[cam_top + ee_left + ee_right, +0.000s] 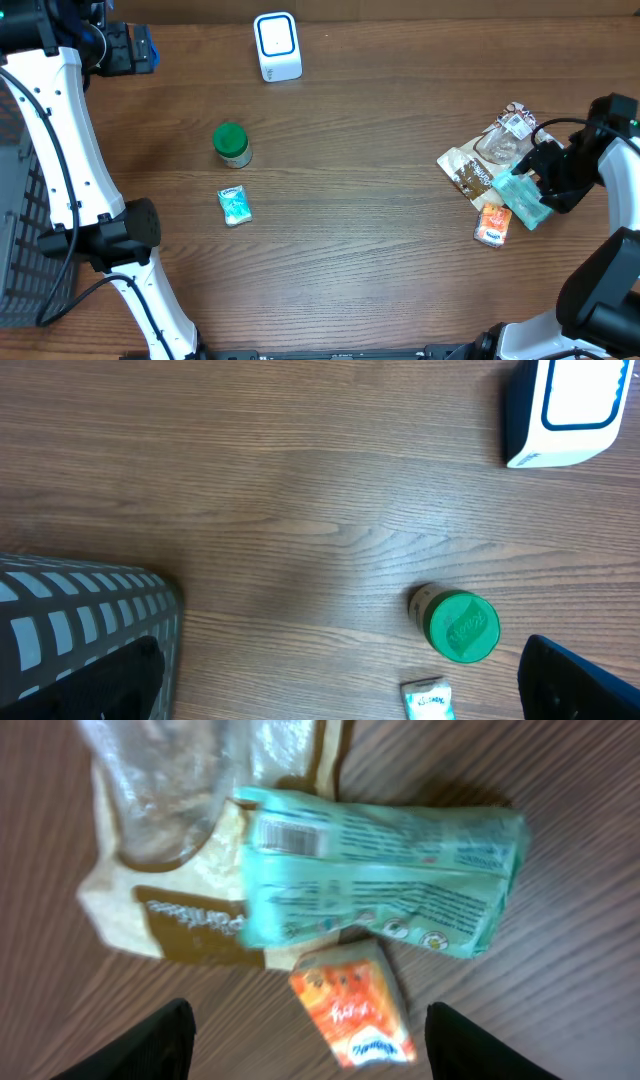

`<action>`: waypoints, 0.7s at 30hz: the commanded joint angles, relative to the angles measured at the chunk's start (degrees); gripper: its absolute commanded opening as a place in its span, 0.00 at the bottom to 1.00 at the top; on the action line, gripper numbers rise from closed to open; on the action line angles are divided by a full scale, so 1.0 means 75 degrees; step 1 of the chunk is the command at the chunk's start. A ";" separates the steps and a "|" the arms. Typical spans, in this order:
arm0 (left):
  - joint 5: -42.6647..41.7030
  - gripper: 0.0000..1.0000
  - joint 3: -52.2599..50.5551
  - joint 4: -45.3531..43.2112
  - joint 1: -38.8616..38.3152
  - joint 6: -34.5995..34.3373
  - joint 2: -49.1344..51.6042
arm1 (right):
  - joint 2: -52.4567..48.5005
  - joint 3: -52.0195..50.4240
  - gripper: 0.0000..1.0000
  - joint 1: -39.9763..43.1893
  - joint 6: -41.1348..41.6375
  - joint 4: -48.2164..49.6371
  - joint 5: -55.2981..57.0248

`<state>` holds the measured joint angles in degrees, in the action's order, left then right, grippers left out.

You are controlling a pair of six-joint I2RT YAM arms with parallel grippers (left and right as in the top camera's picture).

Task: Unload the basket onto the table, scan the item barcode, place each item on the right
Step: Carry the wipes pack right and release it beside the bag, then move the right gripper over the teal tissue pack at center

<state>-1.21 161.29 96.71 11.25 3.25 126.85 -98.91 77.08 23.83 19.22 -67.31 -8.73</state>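
Over the pile at the right edge of the tabletop: right hand [315,1045] partly open, nothing between the fingers, teal packet [380,885] lying loose just beneath. Left hand [140,50] off at the far left corner, wide open and empty.

Teal packet slanted across a brown-and-white pouch [170,910] and touching an orange packet [352,1005], barcode [290,836] face up near one end. Scanner [277,45] well apart, toward the far edge of the tabletop.

Likely trouble from here:
- Could pinch two layers at once, given the overlap with the pouch. Would then drag the pouch along or shed it midway.
- Could slip on thin, crinkly film if closed too near an edge.
- Could hide the barcode under a finger if closed at that end. Safer to take the opposite end.
- Could show the wrong face to the scanner. Probably needs a turn of the wrist on arrival, and might lose a weak grip during that turn.
- Could nudge the orange packet off the edge on a careless descent.
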 commanded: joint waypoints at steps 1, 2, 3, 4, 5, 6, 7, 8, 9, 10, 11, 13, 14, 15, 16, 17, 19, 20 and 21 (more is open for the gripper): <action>0.0020 0.99 0.0058 0.0012 -0.0052 0.0085 -0.0227 | 0.0122 0.1227 0.71 -0.0192 -0.0294 -0.0545 -0.0073; 0.0023 1.00 0.0058 0.0012 -0.0052 0.0085 -0.0227 | 0.0122 0.1486 0.71 -0.0286 -0.0391 -0.0752 -0.0157; 0.0023 1.00 0.0058 0.0012 -0.0052 0.0085 -0.0227 | 0.0122 0.1754 0.71 -0.0428 -0.0577 -0.0938 -0.0393; 0.0023 1.00 0.0058 0.0012 -0.0052 0.0085 -0.0227 | 0.0122 0.1923 0.71 -0.0568 -0.0764 -0.1037 -0.0676; 0.0023 1.00 0.0058 0.0012 -0.0052 0.0085 -0.0227 | 0.0122 0.2055 0.71 -0.0775 -0.0956 -0.1075 -0.1096; 0.0023 1.00 0.0058 0.0012 -0.0052 0.0085 -0.0227 | 0.0122 0.2092 0.71 -0.0968 -0.1064 -0.1043 -0.1443; 0.0023 1.00 0.0058 0.0012 -0.0052 0.0085 -0.0227 | 0.0122 0.2090 0.71 -0.1230 -0.1166 -0.0950 -0.1807; 0.0023 1.00 0.0058 0.0012 -0.0052 0.0085 -0.0227 | 0.0111 0.2069 0.70 -0.1513 -0.1209 -0.0836 -0.2069; 0.0023 1.00 0.0058 0.0012 -0.0052 0.0085 -0.0227 | 0.0105 0.2034 0.70 -0.1795 -0.1207 -0.0702 -0.2192; 0.0023 0.99 0.0058 0.0012 -0.0052 0.0085 -0.0227 | 0.0102 0.1979 0.70 -0.2133 -0.1201 -0.0519 -0.2282; 0.0023 1.00 0.0058 0.0012 -0.0052 0.0085 -0.0227 | 0.0099 0.1929 0.68 -0.2503 -0.1116 -0.0300 -0.2323; 0.0023 0.99 0.0058 0.0012 -0.0052 0.0085 -0.0227 | 0.0099 0.1798 0.62 -0.3203 -0.0740 0.0236 -0.2337; 0.0023 1.00 0.0058 0.0012 -0.0052 0.0085 -0.0227 | 0.0099 0.1705 0.59 -0.3765 -0.0493 0.0670 -0.2337; 0.0023 1.00 0.0058 0.0012 -0.0052 0.0085 -0.0227 | 0.0064 0.1655 0.58 -0.4188 -0.0332 0.0982 -0.2337; 0.0023 1.00 0.0058 0.0012 -0.0052 0.0085 -0.0227 | 0.0038 0.1641 0.58 -0.4549 -0.0192 0.1239 -0.2334; 0.0023 1.00 0.0058 0.0012 -0.0052 0.0085 -0.0227 | -0.0032 0.1635 0.58 -0.4954 -0.0093 0.1515 -0.2337; 0.0023 1.00 0.0058 0.0012 -0.0052 0.0085 -0.0227 | -0.0187 0.1629 0.57 -0.5659 0.0160 0.2075 -0.2326; 0.0023 1.00 0.0058 0.0012 -0.0052 0.0085 -0.0227 | -0.0291 0.1629 0.57 -0.5960 0.0274 0.2340 -0.2317; 0.0020 0.99 0.0058 0.0012 -0.0052 0.0085 -0.0227 | -0.0420 0.1629 0.57 -0.6283 0.0312 0.2623 -0.2311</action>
<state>-1.21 161.29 96.71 11.25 3.25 126.85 -99.77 89.78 -17.21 17.85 -51.16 -25.12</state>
